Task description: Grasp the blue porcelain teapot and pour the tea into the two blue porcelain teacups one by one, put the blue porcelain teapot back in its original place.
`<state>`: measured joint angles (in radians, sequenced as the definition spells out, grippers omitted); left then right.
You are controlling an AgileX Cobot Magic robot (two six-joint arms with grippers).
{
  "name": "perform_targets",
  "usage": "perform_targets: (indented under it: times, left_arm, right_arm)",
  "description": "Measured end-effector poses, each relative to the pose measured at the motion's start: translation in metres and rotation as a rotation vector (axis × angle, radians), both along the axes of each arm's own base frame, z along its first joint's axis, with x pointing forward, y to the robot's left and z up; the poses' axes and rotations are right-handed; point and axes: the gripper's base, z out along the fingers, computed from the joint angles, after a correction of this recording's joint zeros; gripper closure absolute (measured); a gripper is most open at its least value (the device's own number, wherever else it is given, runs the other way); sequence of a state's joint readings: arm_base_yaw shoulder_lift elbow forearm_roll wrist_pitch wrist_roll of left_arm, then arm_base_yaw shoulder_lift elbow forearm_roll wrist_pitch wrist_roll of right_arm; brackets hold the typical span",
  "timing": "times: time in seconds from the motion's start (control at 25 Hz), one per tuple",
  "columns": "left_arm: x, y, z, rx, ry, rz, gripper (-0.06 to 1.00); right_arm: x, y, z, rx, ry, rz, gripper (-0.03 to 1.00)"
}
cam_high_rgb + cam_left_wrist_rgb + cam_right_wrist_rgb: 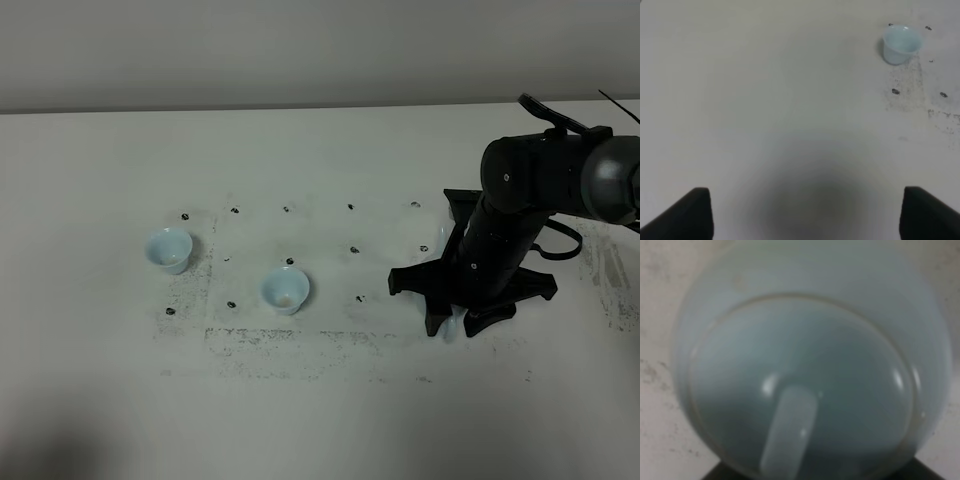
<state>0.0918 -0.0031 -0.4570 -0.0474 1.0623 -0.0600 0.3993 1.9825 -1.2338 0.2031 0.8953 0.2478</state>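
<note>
Two steps come before pouring — grasp and lift. Your right tool (458, 315) hangs over the teapot (805, 365); it is not yet clenched; closing or not, you cannot tell. Close firmly, lift level.

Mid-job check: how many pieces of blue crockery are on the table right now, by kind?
Teacups: 2
Teapot: 1
Total: 3

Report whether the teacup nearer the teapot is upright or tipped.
Upright: the teacup stands on its base, round open mouth facing up.
</note>
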Motion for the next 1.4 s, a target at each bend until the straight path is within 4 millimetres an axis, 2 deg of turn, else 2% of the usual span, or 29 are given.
perform_targets:
  times: [0.12,0.24,0.48,1.04,1.4]
  left_arm:
    - [0.000,0.000,0.000,0.000,-0.001,0.000,0.22]
    - [0.000,0.000,0.000,0.000,-0.001,0.000,0.22]
    - [0.000,0.000,0.000,0.000,-0.001,0.000,0.22]
    - [0.000,0.000,0.000,0.000,-0.001,0.000,0.22]
    - [0.000,0.000,0.000,0.000,-0.001,0.000,0.22]
  right_arm:
    - [0.000,0.000,0.000,0.000,0.000,-0.001,0.59]
    - [0.000,0.000,0.000,0.000,0.000,-0.001,0.66]
    - [0.000,0.000,0.000,-0.003,0.000,-0.004,0.92]
    - [0.001,-0.001,0.001,-0.001,-0.015,0.035,0.92]
    - [-0.003,-0.007,0.031,-0.022,-0.069,0.091,0.92]
